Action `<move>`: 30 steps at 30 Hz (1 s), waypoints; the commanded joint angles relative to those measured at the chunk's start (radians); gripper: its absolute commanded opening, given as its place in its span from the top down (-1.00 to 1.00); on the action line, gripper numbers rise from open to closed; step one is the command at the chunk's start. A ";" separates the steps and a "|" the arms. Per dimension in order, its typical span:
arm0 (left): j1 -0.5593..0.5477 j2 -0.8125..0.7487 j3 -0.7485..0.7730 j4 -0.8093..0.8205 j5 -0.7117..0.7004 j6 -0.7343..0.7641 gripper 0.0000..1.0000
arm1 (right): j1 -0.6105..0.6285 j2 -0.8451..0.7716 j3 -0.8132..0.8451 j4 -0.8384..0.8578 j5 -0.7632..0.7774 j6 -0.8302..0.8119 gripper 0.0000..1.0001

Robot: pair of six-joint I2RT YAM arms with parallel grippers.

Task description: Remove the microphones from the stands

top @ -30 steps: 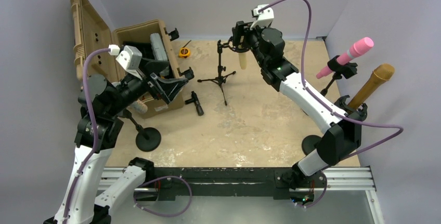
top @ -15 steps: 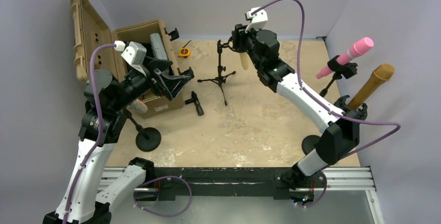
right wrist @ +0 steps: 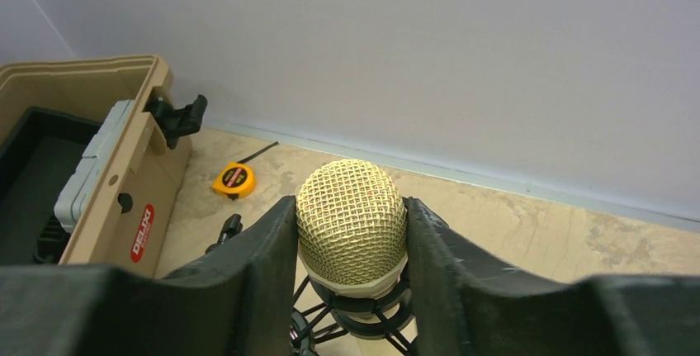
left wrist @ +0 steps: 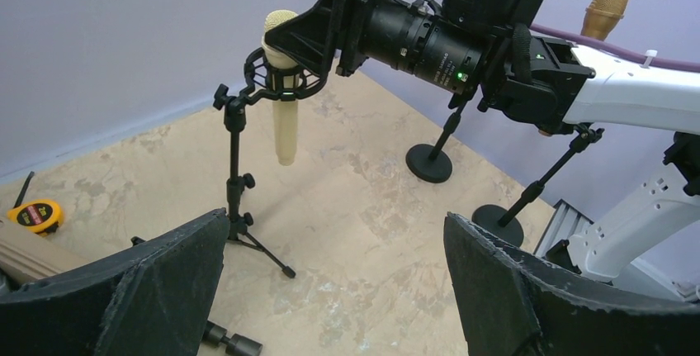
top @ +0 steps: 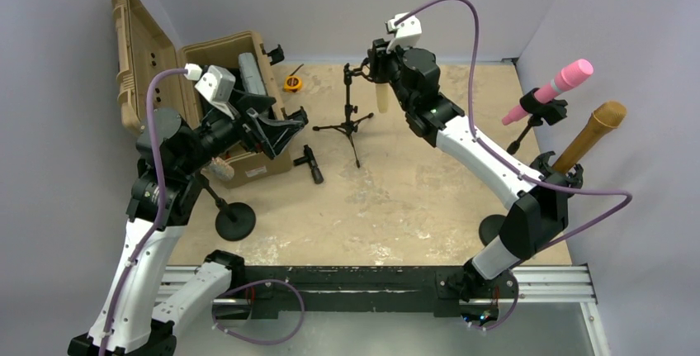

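Over the beige table [top: 396,199], the right gripper [right wrist: 351,217] pinched the seemingly light, stiff mic [left wrist: 285,116] by its dentable mesh head; left gripper [left wrist: 334,290] gaped.

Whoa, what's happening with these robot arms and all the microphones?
The right pincer is clamped on the mesh head of the cream microphone. The microphone sits in the mount of a small tripod stand, not yet lifted out. The left pincer hangs open near the tan case, holding nothing.
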 commanded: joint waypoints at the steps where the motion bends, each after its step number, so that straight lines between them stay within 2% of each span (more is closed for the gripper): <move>1: -0.008 0.001 0.002 0.035 0.010 -0.006 -0.97 | 0.017 0.006 0.024 0.005 0.002 -0.004 0.47; 4: -0.008 0.002 0.002 0.034 0.008 -0.004 -0.97 | 0.027 -0.008 0.055 0.008 0.022 -0.015 0.59; 17: -0.010 0.013 0.001 0.033 0.007 -0.006 -0.93 | 0.063 -0.054 0.306 0.000 0.038 -0.086 0.74; 22: -0.010 0.017 0.002 0.033 0.009 -0.009 -0.93 | 0.063 -0.055 0.384 -0.008 0.068 -0.099 0.92; 25: -0.010 0.018 0.002 0.034 0.011 -0.009 -0.93 | 0.063 -0.097 0.406 0.017 -0.026 -0.083 0.99; 30: -0.010 0.016 0.005 0.028 0.009 -0.007 -0.93 | 0.063 -0.209 0.337 0.117 -0.214 -0.031 1.00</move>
